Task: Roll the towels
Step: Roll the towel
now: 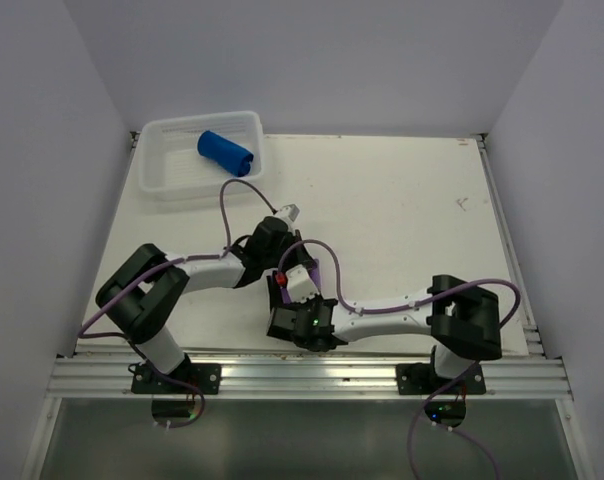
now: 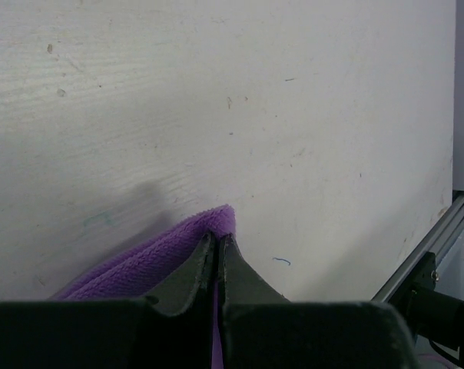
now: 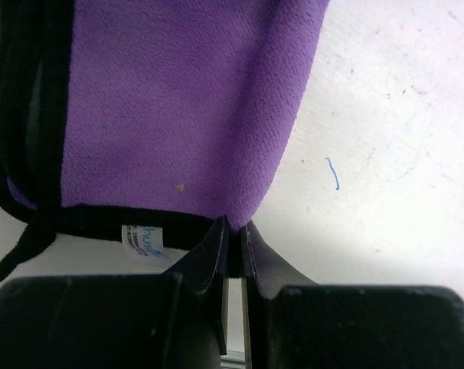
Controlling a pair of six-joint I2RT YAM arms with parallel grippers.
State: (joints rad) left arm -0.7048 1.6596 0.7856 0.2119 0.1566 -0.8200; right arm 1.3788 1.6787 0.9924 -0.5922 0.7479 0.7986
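Observation:
The light purple towel (image 3: pixel 178 115) lies folded on the white table, its dark edge (image 3: pixel 94 223) and a small white label (image 3: pixel 144 242) toward my right wrist camera. My right gripper (image 3: pixel 233 224) is shut on the towel's near corner. My left gripper (image 2: pixel 218 237) is shut on a folded edge of the same towel (image 2: pixel 155 257). In the top view both grippers meet near the table's front middle, left (image 1: pixel 300 262) and right (image 1: pixel 285 290), and hide most of the towel. The royal blue towel (image 1: pixel 225 152) lies rolled up in the basket.
The white mesh basket (image 1: pixel 162 128) stands at the far left corner of the table (image 1: pixel 402 200). A metal rail (image 1: pixel 312 375) runs along the near edge. Purple cables (image 1: pixel 227 205) loop over both arms. White walls enclose the table.

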